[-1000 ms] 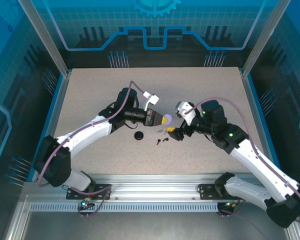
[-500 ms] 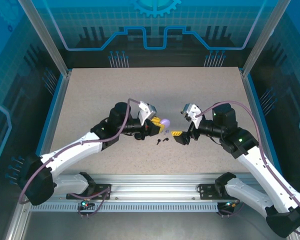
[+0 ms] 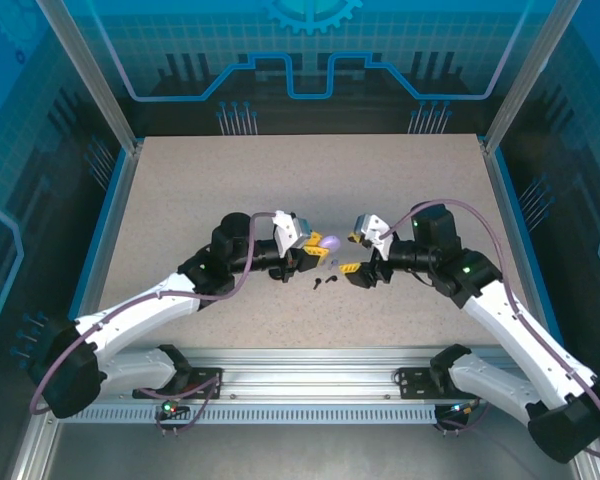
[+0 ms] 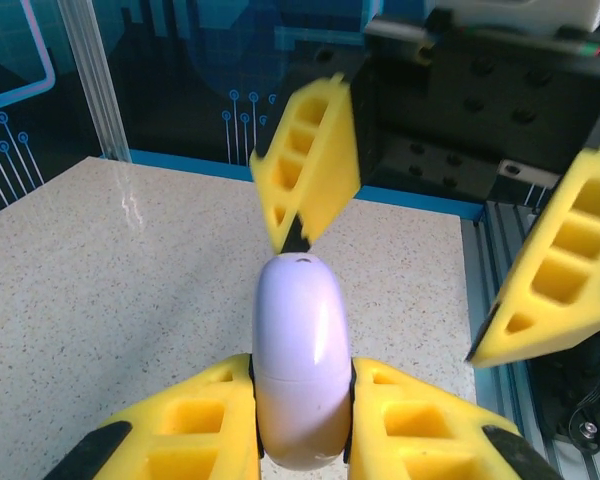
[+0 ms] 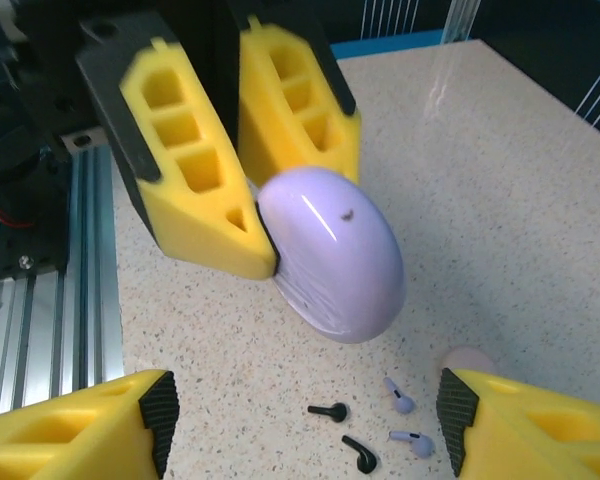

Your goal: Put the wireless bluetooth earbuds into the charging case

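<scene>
Speckled beige worktop (image 3: pixel 180 180), set inside a blue-lit enclosure with clear walls.

- Near edge: aluminium rail (image 3: pixel 310 385) carrying both arm bases, left and right.
- Black earbuds (image 5: pixel 329 410), two: lying loose on the worktop, close together, below the gap between the two hands. In the overhead view they read as small dark specks (image 3: pixel 323 282).
- Lavender earbuds (image 5: pixel 400 396), two: on the worktop just beyond the black pair, stems showing, apart from each other.
- Pale pink rounded item (image 5: pixel 467 360): on the worktop near the lavender earbuds, partly hidden by a right finger; it cannot be identified.
- Left hand (image 3: pixel 315 252): yellow fingers (image 5: pixel 190 180) pressed against both sides of the lavender case (image 4: pixel 300 370), pinching it. The case is lifted clear of the worktop, lid closed, rounded end pointing toward the right hand.
- Right hand (image 3: pixel 355 253): fingers (image 4: pixel 310 160) spread wide, holding nothing, facing the case from just beside it and not touching it.
- Far side: bare worktop, then a back panel with blue circuit pattern (image 3: pixel 310 60).
</scene>
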Robot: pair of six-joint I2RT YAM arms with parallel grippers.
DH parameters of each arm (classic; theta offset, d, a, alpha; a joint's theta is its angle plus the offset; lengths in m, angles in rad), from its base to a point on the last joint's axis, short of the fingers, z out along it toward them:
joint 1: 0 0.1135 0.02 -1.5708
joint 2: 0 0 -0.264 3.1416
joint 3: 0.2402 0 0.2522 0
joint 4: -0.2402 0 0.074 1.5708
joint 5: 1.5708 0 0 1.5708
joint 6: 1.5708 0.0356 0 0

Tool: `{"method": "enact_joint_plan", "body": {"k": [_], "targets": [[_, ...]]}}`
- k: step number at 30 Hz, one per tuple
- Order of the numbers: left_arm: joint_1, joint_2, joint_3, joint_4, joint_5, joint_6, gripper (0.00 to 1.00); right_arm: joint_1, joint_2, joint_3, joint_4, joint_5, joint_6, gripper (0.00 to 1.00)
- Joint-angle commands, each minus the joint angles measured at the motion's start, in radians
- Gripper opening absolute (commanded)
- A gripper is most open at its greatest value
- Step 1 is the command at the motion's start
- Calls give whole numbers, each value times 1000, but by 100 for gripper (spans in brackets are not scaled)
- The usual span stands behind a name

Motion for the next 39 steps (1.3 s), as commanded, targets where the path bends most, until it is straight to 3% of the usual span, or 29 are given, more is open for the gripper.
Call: {"method": "enact_joint_plan", "body": {"k": [1,6,14,20,28,39], "targets": [[-9,-28,3,40,31,29,12,-2,13,21,14,-49,-7,68],[-12,-30,11,25,45,27,12,-2,46,45,17,-82,-15,53],[-15,-29,15,14,60,27,12,0,77,75,-1,-136,-31,38],[-16,-23,17,16,64,24,15,0,88,87,-15,-149,-33,22],[-24,2,26,13,70,22,26,1,86,86,8,-151,-17,25],[-29,12,33,-1,67,22,31,0,91,85,15,-137,-3,28]]}}
